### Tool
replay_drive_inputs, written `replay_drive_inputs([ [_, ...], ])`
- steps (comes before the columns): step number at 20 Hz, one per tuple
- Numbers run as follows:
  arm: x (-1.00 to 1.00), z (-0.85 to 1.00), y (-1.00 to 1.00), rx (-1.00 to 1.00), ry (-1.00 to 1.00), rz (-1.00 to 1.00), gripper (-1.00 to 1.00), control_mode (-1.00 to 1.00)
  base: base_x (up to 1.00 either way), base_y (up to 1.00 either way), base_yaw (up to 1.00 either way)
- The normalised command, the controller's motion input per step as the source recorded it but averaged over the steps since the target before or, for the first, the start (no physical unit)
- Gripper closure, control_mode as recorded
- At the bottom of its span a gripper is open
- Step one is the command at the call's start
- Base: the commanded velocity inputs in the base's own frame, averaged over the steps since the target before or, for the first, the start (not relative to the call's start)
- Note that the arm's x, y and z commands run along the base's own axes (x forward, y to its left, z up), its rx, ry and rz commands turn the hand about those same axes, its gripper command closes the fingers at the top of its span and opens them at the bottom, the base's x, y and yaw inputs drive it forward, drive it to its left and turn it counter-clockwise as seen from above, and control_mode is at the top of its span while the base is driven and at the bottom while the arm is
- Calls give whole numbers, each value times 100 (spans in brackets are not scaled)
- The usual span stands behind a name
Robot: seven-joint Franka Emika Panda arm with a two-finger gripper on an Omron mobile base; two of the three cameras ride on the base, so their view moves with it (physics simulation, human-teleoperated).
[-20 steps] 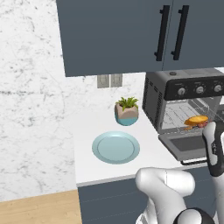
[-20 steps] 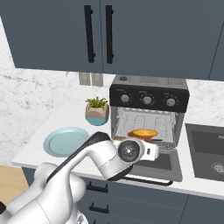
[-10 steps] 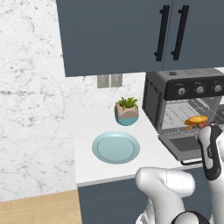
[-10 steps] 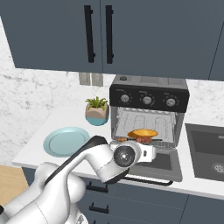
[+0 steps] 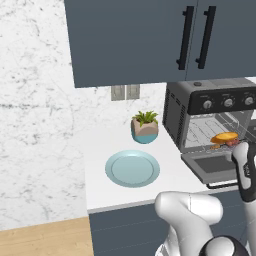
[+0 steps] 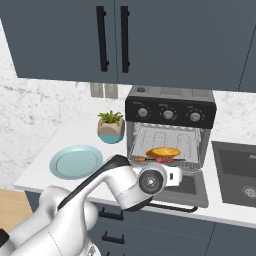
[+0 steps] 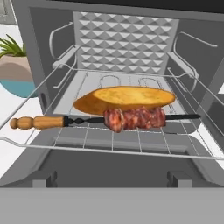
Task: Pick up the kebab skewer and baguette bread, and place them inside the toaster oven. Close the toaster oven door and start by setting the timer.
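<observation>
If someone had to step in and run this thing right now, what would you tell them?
Hand: open, holding nothing, in front of the toaster oven.
Kebab skewer and baguette bread: both lying on the wire rack inside the oven, skewer in front of the bread.
Toaster oven door: dropped open.
Done: both foods are loaded.
Left: shut the door, then turn the timer knob.

Dark grey toaster oven (image 6: 170, 131) with three knobs, door (image 6: 182, 189) dropped open flat, golden baguette (image 7: 124, 99) lying crosswise on its wire rack, skewer (image 7: 105, 119) of reddish meat with wooden handle touching the loaf's front
</observation>
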Motion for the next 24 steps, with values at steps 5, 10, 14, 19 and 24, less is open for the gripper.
replay_drive_inputs([
  [5, 3, 0, -16, 0, 0, 5, -100, -100, 0, 0, 0],
  [10, 4, 0, -7, 0, 0, 4, -100, -100, 0, 0, 0],
  [14, 7, 0, 0, 0, 0, 2, -100, -100, 0, 0, 0],
  [19, 16, -1, 0, 0, 0, 0, -100, -100, 0, 0, 0],
  [24, 12, 0, 0, 0, 0, 0, -100, -100, 0, 0, 0],
])
